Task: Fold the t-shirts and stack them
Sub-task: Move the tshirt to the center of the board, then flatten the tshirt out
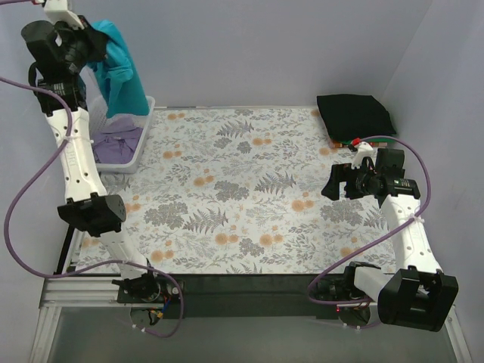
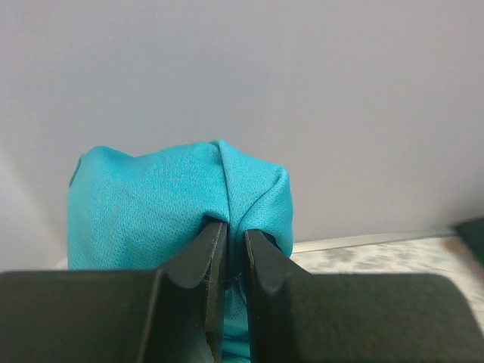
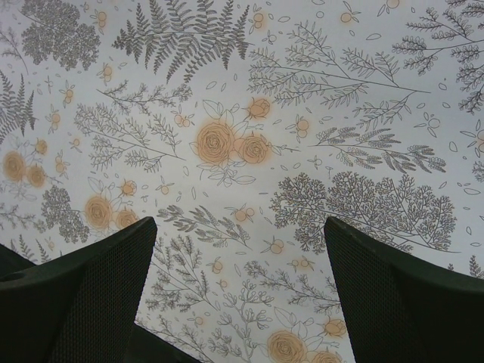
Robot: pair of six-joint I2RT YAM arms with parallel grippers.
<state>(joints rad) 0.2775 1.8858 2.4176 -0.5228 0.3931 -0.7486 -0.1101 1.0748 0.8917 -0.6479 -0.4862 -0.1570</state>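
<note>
While my left claw [image 2: 234, 236] stands high over the far left corner of the table, its two fingers are pressed together on a fold of the teal t-shirt [image 2: 151, 204]. The pinched cloth bunches up over my fingertips and falls away below them. Seen from above, the shirt hangs from my claw straight down toward the white basket [image 1: 148, 113]. Its lower end reaches the basket's far rim, though I cannot tell whether it touches. Inside the basket lies the lavender-purple t-shirt [image 1: 117, 144], crumpled, just beneath the hanging teal one.

My right claw [image 3: 238, 223] hovers low over the floral table cloth [image 3: 227, 144] on the right side, fingers spread wide with nothing between them. Only the printed ferns and orange flowers show in the gap.

Just beyond my right claw, and apart from it, the black t-shirt [image 1: 354, 113] lies folded flat at the far right corner. Green and orange-red edges [image 1: 352, 141] peek out along its near side. The teal shirt in my left claw is well apart from that pile, across the whole width of the table.
</note>
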